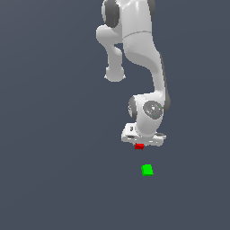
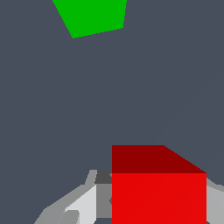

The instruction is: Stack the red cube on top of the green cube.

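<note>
Two small cubes are in front of you, the red one held above a flat dark grey floor (image 1: 54,157) and the green one resting on it. In the exterior view, the red cube (image 1: 139,146) shows just under the white gripper (image 1: 142,143), tucked against its underside. The green cube (image 1: 147,170) lies alone on the floor, near the red one at about five o'clock from it, not touching it. The white arm (image 1: 139,49) comes down from twelve o'clock and bends at its wrist above the gripper. In the wrist view, the red cube (image 2: 159,197) fills the space between the fingers (image 2: 85,203), with grey metal showing on either side of it. You see the fingers clenched on the red cube. The green cube (image 2: 92,16) appears far from it, cut off by the picture's edge.
</note>
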`<state>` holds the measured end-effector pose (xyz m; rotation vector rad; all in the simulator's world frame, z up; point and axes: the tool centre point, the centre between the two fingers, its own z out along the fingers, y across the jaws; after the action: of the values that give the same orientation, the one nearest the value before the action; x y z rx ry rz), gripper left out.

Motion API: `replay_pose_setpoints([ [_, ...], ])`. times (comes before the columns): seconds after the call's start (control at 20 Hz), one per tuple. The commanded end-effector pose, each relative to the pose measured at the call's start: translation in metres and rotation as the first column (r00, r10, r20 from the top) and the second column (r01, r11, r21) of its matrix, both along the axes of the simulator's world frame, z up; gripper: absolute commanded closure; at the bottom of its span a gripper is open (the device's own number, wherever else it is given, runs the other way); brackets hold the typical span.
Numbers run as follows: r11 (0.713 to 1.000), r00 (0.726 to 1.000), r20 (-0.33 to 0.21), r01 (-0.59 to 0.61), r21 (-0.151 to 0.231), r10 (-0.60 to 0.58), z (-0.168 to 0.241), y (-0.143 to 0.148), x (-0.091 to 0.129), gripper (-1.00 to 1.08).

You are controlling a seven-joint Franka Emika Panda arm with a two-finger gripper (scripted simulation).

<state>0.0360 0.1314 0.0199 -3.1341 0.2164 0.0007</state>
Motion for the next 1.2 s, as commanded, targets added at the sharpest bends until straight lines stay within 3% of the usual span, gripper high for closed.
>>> replay_pose_setpoints([
  [0.0, 1.0, 1.0, 0.0, 0.0, 0.0, 0.0, 0.001, 0.0, 0.0, 1.08],
  [0.3, 1.0, 1.0, 0.0, 0.0, 0.0, 0.0, 0.02, 0.0, -0.001, 1.08],
  [0.8, 1.0, 1.0, 0.0, 0.0, 0.0, 0.0, 0.084, -0.001, -0.001, 1.08],
  [1.15, 1.0, 1.0, 0.0, 0.0, 0.0, 0.0, 0.1, 0.0, 0.0, 1.08],
])
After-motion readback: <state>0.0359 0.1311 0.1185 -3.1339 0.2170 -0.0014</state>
